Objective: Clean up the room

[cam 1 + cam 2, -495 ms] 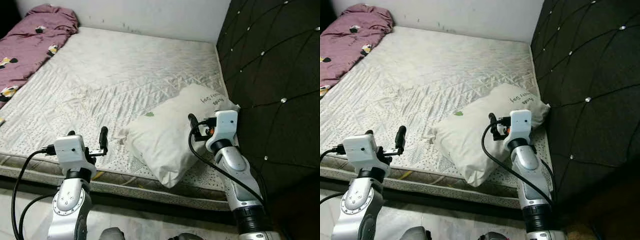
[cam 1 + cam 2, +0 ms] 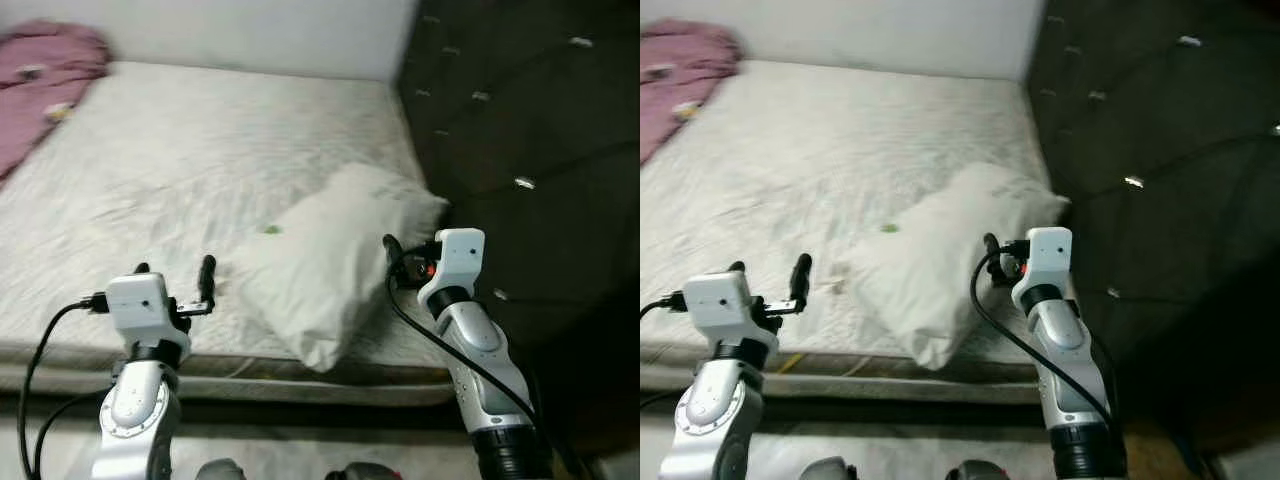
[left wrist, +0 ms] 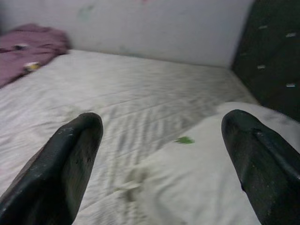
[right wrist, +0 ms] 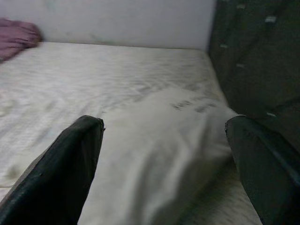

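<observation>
A white pillow with a small green mark lies on the near right part of the white quilted mattress, close to the dark headboard. My left gripper hovers open over the mattress's front edge, left of the pillow, holding nothing. In the left wrist view the pillow lies ahead between the spread fingers. My right gripper is open above the pillow's right side, beside the headboard. The right wrist view has the pillow just beyond its fingers. The head views are blurred.
A dark tufted headboard rises along the bed's right side. A purple blanket is bunched at the far left corner. A pale wall runs behind the bed. The floor strip lies below the mattress edge.
The whole picture has shifted and blurred, so the camera has moved; more headboard and less blanket are in view. Both grippers stay open, and the pillow lies where it was.
</observation>
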Tool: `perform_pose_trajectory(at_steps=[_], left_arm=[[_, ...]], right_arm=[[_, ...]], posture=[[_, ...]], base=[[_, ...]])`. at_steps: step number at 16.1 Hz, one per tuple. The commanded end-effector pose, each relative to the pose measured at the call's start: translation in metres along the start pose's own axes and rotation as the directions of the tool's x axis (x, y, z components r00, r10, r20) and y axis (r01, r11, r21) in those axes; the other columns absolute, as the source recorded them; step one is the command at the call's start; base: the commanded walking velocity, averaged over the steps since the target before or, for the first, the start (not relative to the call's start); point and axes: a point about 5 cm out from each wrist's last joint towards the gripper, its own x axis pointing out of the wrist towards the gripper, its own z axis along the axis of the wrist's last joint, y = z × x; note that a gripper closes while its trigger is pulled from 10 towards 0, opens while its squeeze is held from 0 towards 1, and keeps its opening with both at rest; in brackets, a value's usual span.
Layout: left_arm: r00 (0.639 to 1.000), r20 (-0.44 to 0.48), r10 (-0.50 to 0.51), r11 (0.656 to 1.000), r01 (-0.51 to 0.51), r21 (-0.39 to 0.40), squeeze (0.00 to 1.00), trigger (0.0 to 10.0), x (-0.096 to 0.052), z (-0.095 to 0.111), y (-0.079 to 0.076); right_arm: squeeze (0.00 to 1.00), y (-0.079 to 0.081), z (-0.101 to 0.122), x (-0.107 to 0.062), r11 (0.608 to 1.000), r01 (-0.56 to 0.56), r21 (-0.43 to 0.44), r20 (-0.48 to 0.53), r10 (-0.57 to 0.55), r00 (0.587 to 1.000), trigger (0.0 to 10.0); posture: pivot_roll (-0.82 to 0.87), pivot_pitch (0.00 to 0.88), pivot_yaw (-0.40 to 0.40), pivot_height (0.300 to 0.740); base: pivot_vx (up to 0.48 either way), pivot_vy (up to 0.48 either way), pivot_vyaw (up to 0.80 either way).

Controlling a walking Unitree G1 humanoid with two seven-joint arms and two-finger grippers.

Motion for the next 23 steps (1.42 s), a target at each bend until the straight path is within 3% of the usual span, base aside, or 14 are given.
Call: perform_pose_trajectory(at_steps=[1,12,23], left_arm=[[1.000,0.010,-0.019,1.000,0.019,0.001,0.00,10.0,-0.0005,0.0034,-0.0014],[1.000,0.010,-0.024,1.000,0.024,0.007,0.00,10.0,-0.0009,0.0025,-0.0008],[1.000,0.001,-0.019,1.000,0.019,0.021,0.00,10.0,0.0016,0.0015,-0.0016]], right_arm=[[0.00,-0.0014,0.0085,0.0004,1.000,0.004,-0.002,0.026,-0.004,1.000,10.0],[0.00,-0.0001,0.0091,0.0023,1.000,-0.005,-0.018,0.018,0.005,1.000,10.0],[0.00,-0.0009,0.0083,0.0043,1.000,0.003,-0.011,0.014,-0.003,1.000,10.0]], posture=[[-0.01,0.000,-0.054,0.740],[-0.01,0.000,-0.061,0.740],[-0.01,0.000,-0.058,0.740]], base=[[0.341,0.000,0.00],[0.393,0.000,0.00],[0.000,0.000,-0.15]])
